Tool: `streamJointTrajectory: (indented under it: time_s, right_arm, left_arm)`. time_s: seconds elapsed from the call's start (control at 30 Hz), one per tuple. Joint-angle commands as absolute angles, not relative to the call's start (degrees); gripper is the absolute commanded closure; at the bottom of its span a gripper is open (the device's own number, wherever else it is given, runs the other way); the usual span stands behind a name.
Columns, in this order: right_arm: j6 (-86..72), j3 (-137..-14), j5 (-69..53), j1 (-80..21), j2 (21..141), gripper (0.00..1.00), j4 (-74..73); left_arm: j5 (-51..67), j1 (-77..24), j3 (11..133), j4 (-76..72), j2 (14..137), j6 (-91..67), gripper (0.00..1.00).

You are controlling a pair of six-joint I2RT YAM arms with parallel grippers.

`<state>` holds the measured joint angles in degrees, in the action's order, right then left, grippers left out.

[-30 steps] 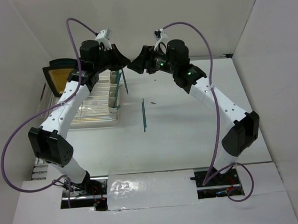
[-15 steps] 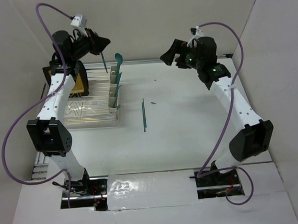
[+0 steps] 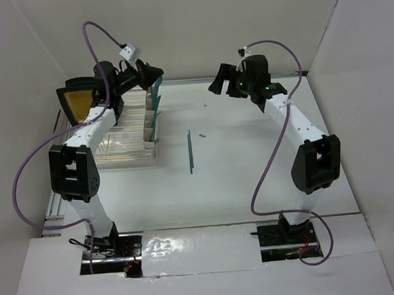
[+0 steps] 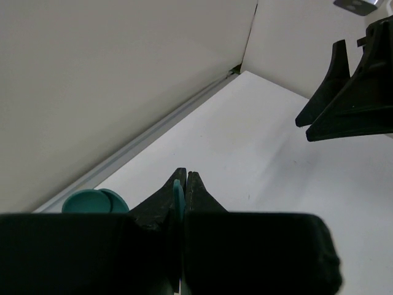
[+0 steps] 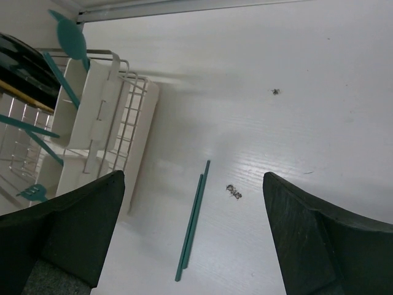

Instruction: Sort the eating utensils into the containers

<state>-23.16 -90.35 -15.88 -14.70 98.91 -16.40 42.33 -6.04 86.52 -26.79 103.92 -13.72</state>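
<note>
Left gripper [image 4: 183, 177]: closed on a slim teal utensil [image 4: 178, 195], type not discernible; it hung above the far end of the cream containers [image 3: 150, 120].
Right gripper [image 3: 217, 80]: jaws spread wide, empty, raised over the bench [image 3: 251, 164].
Teal spoon [image 5: 69, 35]: stood in a container compartment.
Two thin teal utensils [image 3: 191, 153]: lay side by side on the bench, apart from the containers.
</note>
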Motion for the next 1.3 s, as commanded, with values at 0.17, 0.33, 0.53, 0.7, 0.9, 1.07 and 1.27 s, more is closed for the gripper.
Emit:
streamJointTrajectory:
  time_s: [0.17, 0.33, 0.53, 0.7, 0.9, 1.07, 1.27]
  right_arm:
    - [-22.1, -94.0, -16.7, -12.9, 100.5, 0.00, -16.0]
    - [-22.5, -95.3, -18.5, -12.7, 101.7, 0.00, -16.7]
    - [-22.5, -95.8, -18.5, -12.7, 101.5, 0.00, -17.8]
    - [-22.9, -95.8, -18.5, -12.8, 102.1, 0.00, -18.3]
    - [-23.5, -96.9, -19.6, -13.4, 103.5, 0.00, -18.3]
    - [-22.2, -96.7, -17.7, -14.9, 103.8, 0.00, -18.8]
    - [-22.8, -93.6, -9.8, -20.8, 103.6, 0.00, -20.6]
  left_arm:
    - [43.1, -5.7, 85.3, -33.7, 100.9, -9.3, 0.94]
    - [41.4, -5.5, 82.5, -32.9, 98.4, -8.4, 0.93]
    - [41.0, -5.5, 81.0, -31.6, 95.8, -8.3, 0.93]
    - [39.6, -5.6, 77.7, -31.0, 93.0, -8.8, 0.93]
    - [40.9, -5.6, 73.8, -32.2, 92.2, -10.3, 0.92]
    - [42.5, -5.3, 69.9, -36.6, 91.8, -10.2, 0.89]
    - [41.3, -5.4, 68.5, -35.3, 91.8, -10.6, 0.83]
